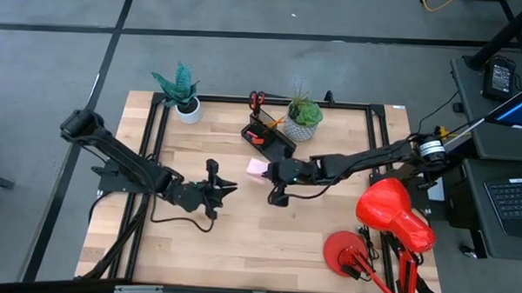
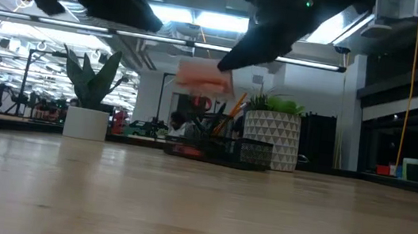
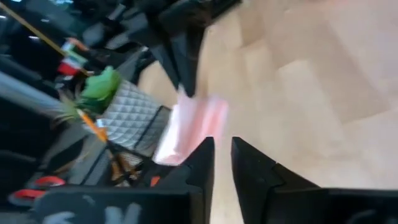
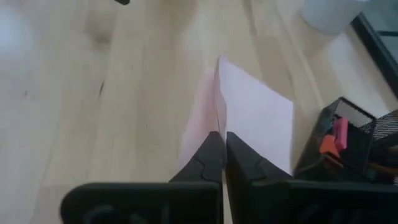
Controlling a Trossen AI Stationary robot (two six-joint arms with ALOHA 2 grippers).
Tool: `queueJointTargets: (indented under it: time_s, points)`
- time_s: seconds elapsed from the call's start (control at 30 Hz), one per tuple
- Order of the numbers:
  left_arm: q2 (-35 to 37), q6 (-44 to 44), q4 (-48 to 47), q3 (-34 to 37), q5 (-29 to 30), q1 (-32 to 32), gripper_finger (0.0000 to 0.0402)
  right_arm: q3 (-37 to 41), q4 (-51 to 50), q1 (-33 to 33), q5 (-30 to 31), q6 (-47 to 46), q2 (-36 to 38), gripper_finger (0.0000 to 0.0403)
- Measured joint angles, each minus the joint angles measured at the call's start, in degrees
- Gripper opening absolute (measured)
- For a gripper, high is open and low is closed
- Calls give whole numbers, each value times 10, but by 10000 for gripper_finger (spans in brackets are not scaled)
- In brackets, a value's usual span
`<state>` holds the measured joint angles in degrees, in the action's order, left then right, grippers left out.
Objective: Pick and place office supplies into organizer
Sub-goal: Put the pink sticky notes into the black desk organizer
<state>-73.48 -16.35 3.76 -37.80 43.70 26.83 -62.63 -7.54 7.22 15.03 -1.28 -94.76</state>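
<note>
My right gripper hangs over the table's middle, shut on the pink sticky-note pad, which floats above the wood in the low view. Just beyond it toward the far edge, the black organizer stands on the table. It holds an orange pencil, red-handled scissors and a red eraser. My left gripper waits left of the pad, above the table. It points toward the pad, and a narrow gap shows between its fingers. My right gripper pinches the pad between its two fingers at one edge, and the pad juts out beyond the fingertips. The fingers come from the table's right, slanting down. The pad is lifted clear of the table and sits tilted.
A potted plant in a patterned pot stands right beside the organizer, and another in a white pot sits at the far left. A red desk lamp stands at the near right. Bare wood lies toward the near edge.
</note>
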Motion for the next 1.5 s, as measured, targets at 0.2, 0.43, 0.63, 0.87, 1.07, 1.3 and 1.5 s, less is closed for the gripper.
queueJointTargets:
  time_s: [0.2,0.43,0.63,0.87,1.07,1.3,1.5]
  points:
    - [57,10,-58,0,-46,-7,5,0,-36,-2,29,0,18,0]
    - [137,5,-4,82,-89,-30,1,-1,-48,-16,35,1,29,0]
    - [231,-13,72,162,-175,-71,1,0,-75,-51,53,-7,33,0]
    - [318,-8,67,202,-259,-137,1,0,-89,-87,55,-15,33,0]
    - [345,-8,63,216,-288,-182,2,12,-112,-109,54,-31,33,0]
    - [344,-7,63,216,-318,-207,3,41,-102,-131,53,-43,33,0]
    - [344,-7,63,216,-319,-207,1,79,-29,-148,25,-27,33,0]
